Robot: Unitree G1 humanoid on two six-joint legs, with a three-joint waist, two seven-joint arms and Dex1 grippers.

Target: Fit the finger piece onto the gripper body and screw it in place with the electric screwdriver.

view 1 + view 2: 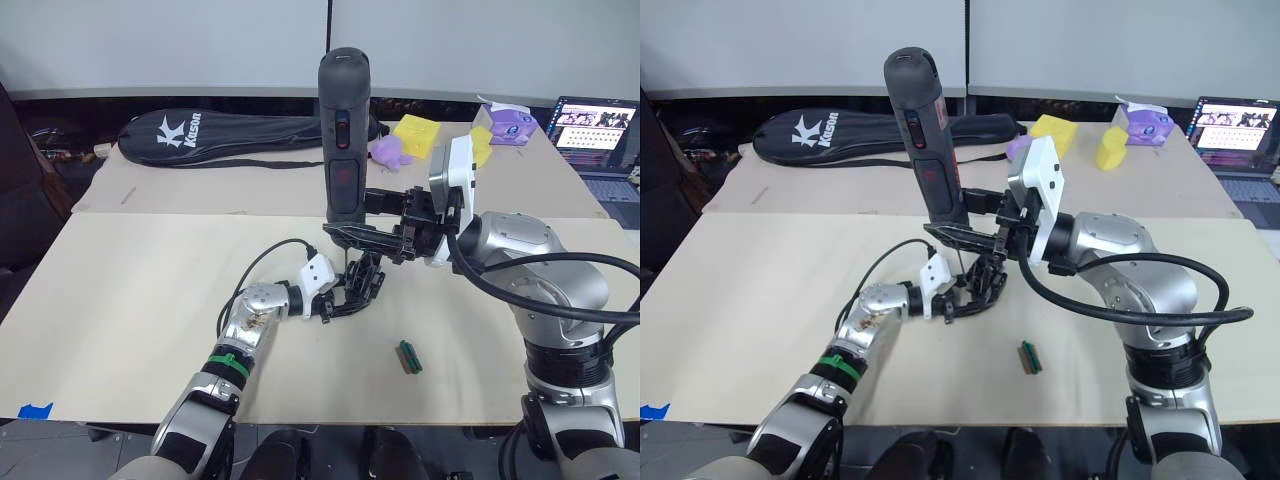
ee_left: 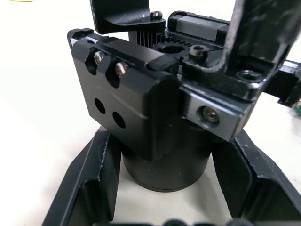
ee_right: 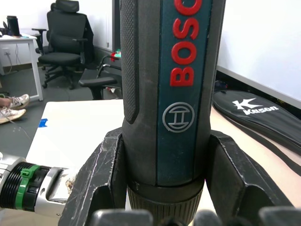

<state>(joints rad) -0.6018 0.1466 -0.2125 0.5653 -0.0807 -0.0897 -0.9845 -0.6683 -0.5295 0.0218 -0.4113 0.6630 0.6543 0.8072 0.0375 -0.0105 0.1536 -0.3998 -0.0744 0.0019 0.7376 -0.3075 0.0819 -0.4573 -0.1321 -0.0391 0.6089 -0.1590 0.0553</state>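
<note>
The electric screwdriver (image 1: 343,130), thick and black with red markings, stands upright over the middle of the table. My right gripper (image 1: 350,215) is shut on its lower barrel, with a finger (image 3: 101,183) on each side. Its bit end points down at the gripper body (image 1: 362,280), a small black assembly resting on the table. My left gripper (image 1: 350,295) is shut on the body's round base (image 2: 164,165), which sits between its fingers (image 2: 87,188). A black block with screws and holes (image 2: 127,89) sits on top of the body. I cannot tell the finger piece apart from the rest of the black assembly.
A small green block (image 1: 409,357) lies on the table to the front right of the body. At the back are a long black racket bag (image 1: 220,135), yellow foam pieces (image 1: 415,132), purple items (image 1: 510,125) and a laptop (image 1: 600,130). Blue tape (image 1: 35,410) marks the front left edge.
</note>
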